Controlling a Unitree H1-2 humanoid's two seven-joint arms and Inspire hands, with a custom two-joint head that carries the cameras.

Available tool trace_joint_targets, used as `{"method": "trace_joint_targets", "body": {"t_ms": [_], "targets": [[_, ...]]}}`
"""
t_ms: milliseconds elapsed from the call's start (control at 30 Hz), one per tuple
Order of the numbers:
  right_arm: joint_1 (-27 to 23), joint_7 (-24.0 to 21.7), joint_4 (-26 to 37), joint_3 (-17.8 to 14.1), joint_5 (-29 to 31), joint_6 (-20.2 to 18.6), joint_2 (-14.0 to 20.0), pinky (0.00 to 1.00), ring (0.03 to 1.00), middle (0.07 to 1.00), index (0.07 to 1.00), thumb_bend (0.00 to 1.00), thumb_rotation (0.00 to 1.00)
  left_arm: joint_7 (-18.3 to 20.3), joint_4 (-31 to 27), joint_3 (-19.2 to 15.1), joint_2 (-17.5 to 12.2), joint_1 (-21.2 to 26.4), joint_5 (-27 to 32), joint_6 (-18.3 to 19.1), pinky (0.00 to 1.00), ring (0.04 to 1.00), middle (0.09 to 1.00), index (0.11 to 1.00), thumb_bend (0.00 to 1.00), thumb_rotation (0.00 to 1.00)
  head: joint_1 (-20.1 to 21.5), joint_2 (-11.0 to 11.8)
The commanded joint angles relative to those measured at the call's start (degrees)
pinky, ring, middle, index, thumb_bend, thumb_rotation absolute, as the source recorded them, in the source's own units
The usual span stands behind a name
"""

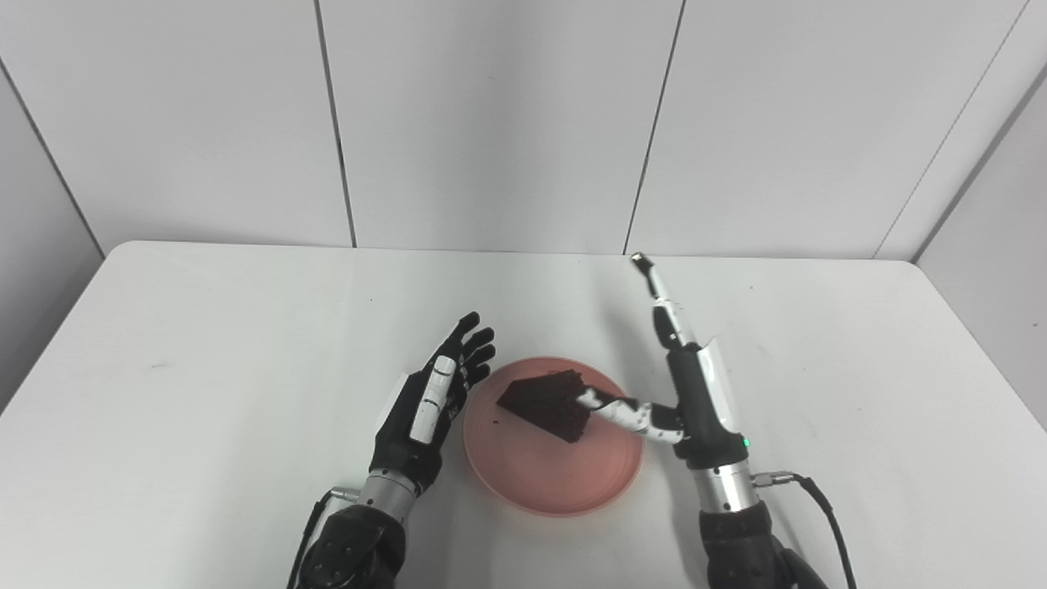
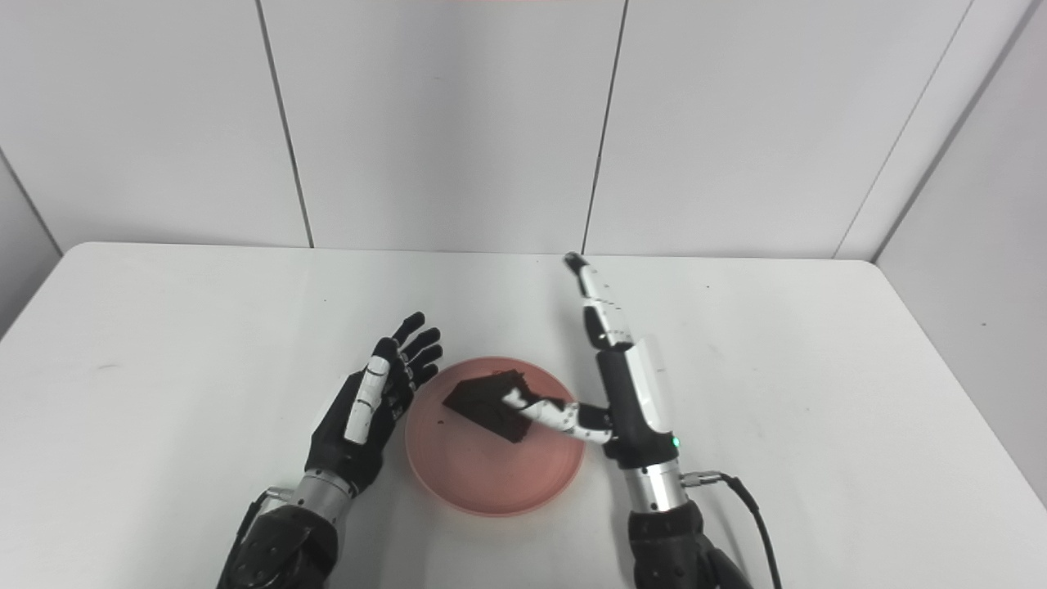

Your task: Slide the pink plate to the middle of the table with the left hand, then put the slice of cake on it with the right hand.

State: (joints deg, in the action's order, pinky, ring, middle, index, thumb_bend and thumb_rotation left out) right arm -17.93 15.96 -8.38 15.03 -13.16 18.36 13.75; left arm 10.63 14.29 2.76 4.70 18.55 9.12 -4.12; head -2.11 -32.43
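Already near the worktop's front-middle, the left hand (image 1: 431, 401) stands spread and empty just beside the pink plate (image 1: 523, 478). On it lies the dark slice of cake (image 1: 546, 402), likely soft and crumbly, best held by its sides. The right hand (image 1: 695, 393), fingers apart, holds its thumb above it.

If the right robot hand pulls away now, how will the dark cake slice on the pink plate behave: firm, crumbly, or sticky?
The cake slice probably crumbles easily: a dark speck lies on the pink plate beside it. It looks wedge-shaped and lies low, so tipping seems unlikely. The right robot hand has its thumb above the slice; a soft surface might cling slightly.
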Motion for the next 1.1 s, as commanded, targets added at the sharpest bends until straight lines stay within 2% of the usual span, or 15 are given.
{"method": "trace_joint_targets", "body": {"t_ms": [0,200,267,533,667,833,1000,1067], "targets": [[0.19,-3.51,2.67,-2.63,4.49,-2.85,-0.77,0.98,0.999,1.000,0.999,0.56,0.79,0.01,0.20,-0.26,-0.87,-2.21,0.04,0.45,0.96,0.952,0.956,0.949,0.70,0.95,-0.09,-0.08],[2.69,-10.77,4.67,-7.14,14.14,-8.21,-3.16,1.00,1.000,1.000,1.000,0.64,0.80,-0.85,-0.84,-0.90,-0.67,-2.89,-0.02,-0.02,1.00,0.983,0.981,0.975,0.65,0.98,-1.36,-0.23],[3.48,-12.14,5.35,-8.08,15.52,-9.11,-3.91,1.00,1.000,1.000,1.000,0.62,0.81,-1.44,-1.42,-1.01,-0.48,-3.27,-0.37,-0.33,1.00,0.994,0.993,0.988,0.63,0.98,-2.03,-0.36],[5.97,-15.97,6.99,-10.50,17.75,-9.00,-6.17,1.00,1.000,1.000,1.000,0.58,0.83,-2.85,-2.76,-0.94,0.27,-4.98,-1.18,-2.38,1.00,1.000,1.000,1.000,0.62,0.99,-2.97,-0.56],[7.04,-16.61,7.52,-11.62,18.16,-9.17,-7.07,1.00,0.996,1.000,1.000,0.58,0.83,-3.11,-4.16,-0.67,0.56,-6.34,-1.19,-1.71,1.00,1.000,1.000,1.000,0.64,0.97,-3.23,-0.44],[8.21,-18.54,9.67,-11.53,19.14,-11.49,-7.04,1.00,0.999,1.000,1.000,0.58,0.84,-3.94,-6.11,-0.27,0.51,-7.87,-1.93,-0.22,1.00,1.000,1.000,1.000,0.66,0.96,-2.92,-0.43],[8.53,-19.40,10.49,-11.98,18.95,-13.18,-7.44,1.00,1.000,1.000,1.000,0.59,0.83,-3.80,-6.63,0.08,-0.20,-8.61,-2.01,0.29,1.00,1.000,1.000,1.000,0.66,0.99,-2.46,-0.31],[8.15,-18.94,9.72,-12.15,17.88,-12.59,-7.84,1.00,1.000,1.000,1.000,0.58,0.83,-4.34,-6.93,0.08,-0.10,-8.54,-2.32,0.78,1.00,1.000,1.000,1.000,0.65,0.99,-2.35,-0.22]]}}
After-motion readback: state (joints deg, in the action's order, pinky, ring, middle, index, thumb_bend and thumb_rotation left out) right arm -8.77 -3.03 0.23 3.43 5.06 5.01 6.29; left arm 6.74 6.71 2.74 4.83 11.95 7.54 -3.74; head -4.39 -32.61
